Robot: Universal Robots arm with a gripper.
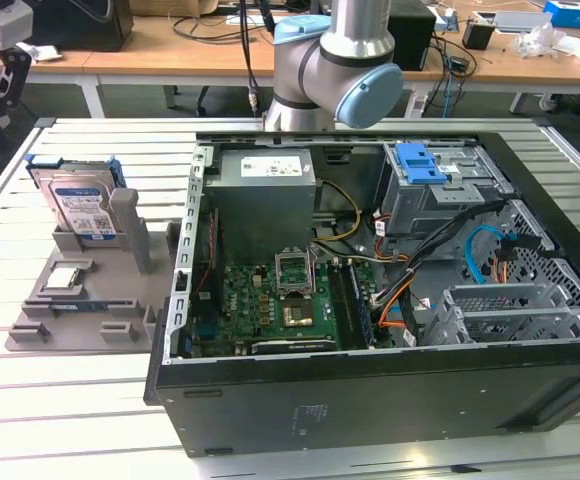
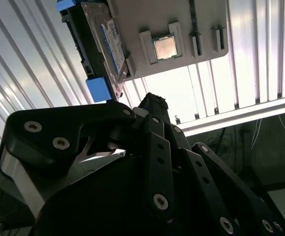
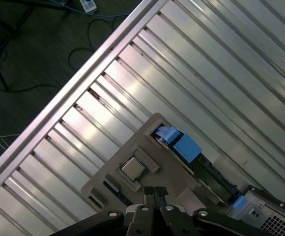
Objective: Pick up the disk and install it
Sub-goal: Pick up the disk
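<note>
since the disk (image 1: 78,205) is propped on edge in the grey holder (image 1: 120,290), untouched, the approach step is judged to be in hand. the gripper (image 3: 155,191) is held above the holder, clear of it, its fingertips pressed together and nothing grasped. a grasp would call for the jaws to be spread and lined up across the disk. one disk, one chip (image 1: 63,278) on the holder, one computer case (image 1: 370,400) beside the holder and one gripper are counted.
</note>
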